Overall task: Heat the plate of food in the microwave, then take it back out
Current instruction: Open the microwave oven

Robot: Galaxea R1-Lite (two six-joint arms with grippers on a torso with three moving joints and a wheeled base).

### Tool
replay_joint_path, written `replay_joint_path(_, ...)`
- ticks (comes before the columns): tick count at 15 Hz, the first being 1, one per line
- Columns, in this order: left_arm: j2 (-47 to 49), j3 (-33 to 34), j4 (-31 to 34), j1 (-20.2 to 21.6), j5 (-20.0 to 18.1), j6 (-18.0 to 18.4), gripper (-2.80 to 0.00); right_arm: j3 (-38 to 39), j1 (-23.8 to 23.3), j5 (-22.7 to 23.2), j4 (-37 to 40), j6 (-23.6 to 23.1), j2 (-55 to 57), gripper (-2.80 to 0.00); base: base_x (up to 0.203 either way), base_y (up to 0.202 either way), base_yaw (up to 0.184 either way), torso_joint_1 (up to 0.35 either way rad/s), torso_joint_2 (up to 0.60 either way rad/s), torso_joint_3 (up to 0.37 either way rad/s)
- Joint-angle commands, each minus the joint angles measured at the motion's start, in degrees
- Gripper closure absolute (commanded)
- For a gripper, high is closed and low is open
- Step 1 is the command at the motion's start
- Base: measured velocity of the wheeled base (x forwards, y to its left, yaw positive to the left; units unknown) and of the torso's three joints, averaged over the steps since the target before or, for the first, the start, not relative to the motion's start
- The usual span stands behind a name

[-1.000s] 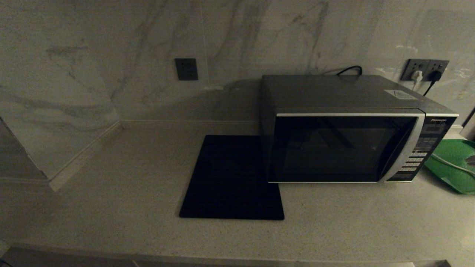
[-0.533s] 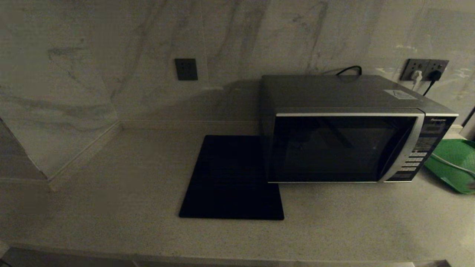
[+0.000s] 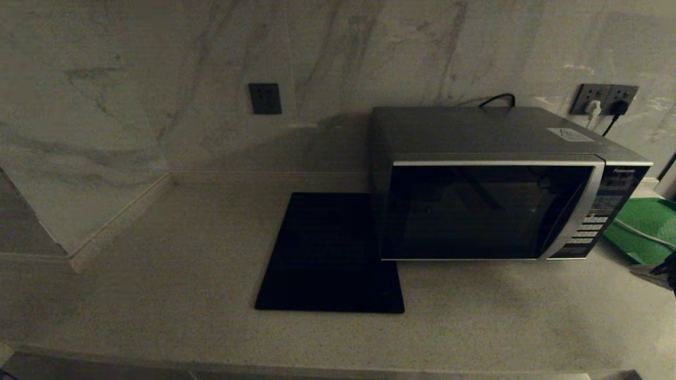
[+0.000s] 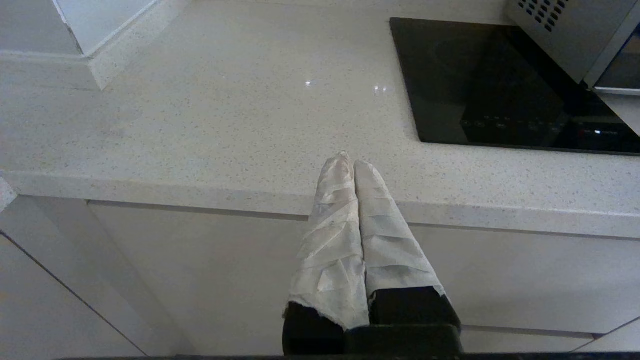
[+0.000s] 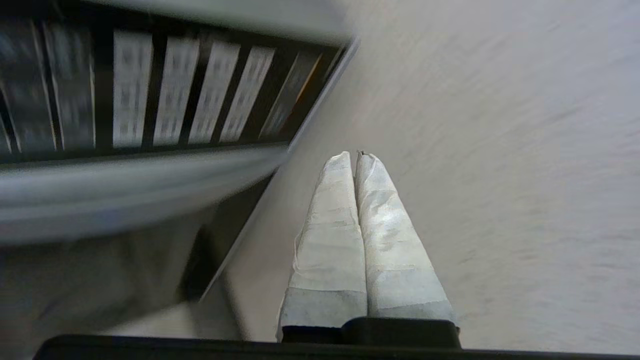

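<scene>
1. Right gripper (image 5: 355,156): my wrist camera shows its two tape-wrapped fingers (image 5: 330,240) pressed flat together, closed on nothing. It hangs over the countertop (image 5: 500,175) just beside the lower corner of the microwave's button panel (image 5: 175,100). From the head camera I see only a dark sliver of it at the far right edge (image 3: 666,270), in front of the green tray (image 3: 641,221).
2. Left gripper (image 4: 352,162): fingers wrapped in the same pale tape, closed against each other, nothing between them. It is held low in front of the counter's front edge, tips pointing up over the lip, above the white cabinet fronts (image 4: 200,270). I do not see it from the head camera.
3. Microwave (image 3: 491,184): silver-grey, on the right half of the counter against the wall, dark glass door shut, cord running to the wall socket (image 3: 604,100).
4. Plate of food: I cannot find it in any view; the dark door glass shows me nothing of what is inside.
5. Black glass cooktop: flat, square, directly left of the microwave, its right edge tucked along the oven's base.
6. Countertop (image 3: 158,295): pale speckled stone, meeting a marble-veined wall; a second dark wall plate (image 3: 265,98) sits above the cooktop.
</scene>
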Motion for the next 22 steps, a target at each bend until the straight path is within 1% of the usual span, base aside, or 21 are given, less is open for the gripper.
replay_joint_path(1,0.0,0.0,0.0,0.0,0.0,0.0,0.0,-1.0,0.5,3.3,-0.1,0.3,4.0,0.0,0.0,0.0,0.0,0.0,0.0,0.0)
replay_joint_path(4,0.0,0.0,0.0,0.0,0.0,0.0,0.0,-1.5,2.3,4.8,-0.2,0.2,6.6,0.0,0.0,0.0,0.0,0.0,0.0,0.0)
replay_joint_path(9,0.0,0.0,0.0,0.0,0.0,0.0,0.0,-6.1,4.0,5.3,-0.1,0.3,10.9,0.0,0.0,0.0,0.0,0.0,0.0,0.0)
replay_joint_path(17,0.0,0.0,0.0,0.0,0.0,0.0,0.0,-13.5,5.3,5.9,-0.1,1.1,14.0,0.0,0.0,0.0,0.0,0.0,0.0,0.0)
replay_joint_path(22,0.0,0.0,0.0,0.0,0.0,0.0,0.0,-15.6,5.8,5.9,-0.1,2.2,15.8,0.0,0.0,0.0,0.0,0.0,0.0,0.0)
